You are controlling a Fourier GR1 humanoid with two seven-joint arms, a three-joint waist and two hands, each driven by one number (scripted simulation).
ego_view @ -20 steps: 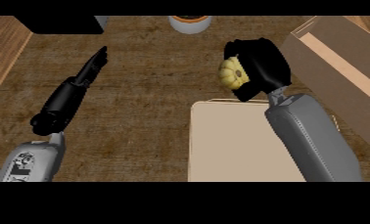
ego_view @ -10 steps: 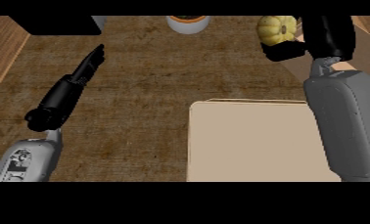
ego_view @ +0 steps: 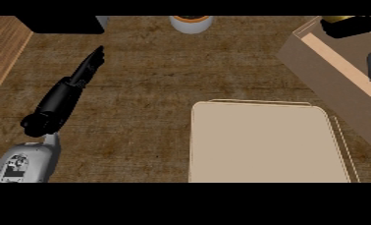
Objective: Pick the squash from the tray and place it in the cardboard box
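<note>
Black left hand [ego_view: 85,71] flat with fingers straight over counter, right hand [ego_view: 348,26] at box [ego_view: 319,71], grip unclear, yellow squash [ego_view: 337,19] peeking.

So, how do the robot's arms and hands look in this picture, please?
The left hand is glossy black, long and slim, with its fingers tapering to a narrow tip. It joins a rounded black wrist, then a smooth grey forearm with small dark markings on its shell. No cables show. Of the right hand only a black part shows at the upper right corner; a dark sliver lies at the right edge.
</note>
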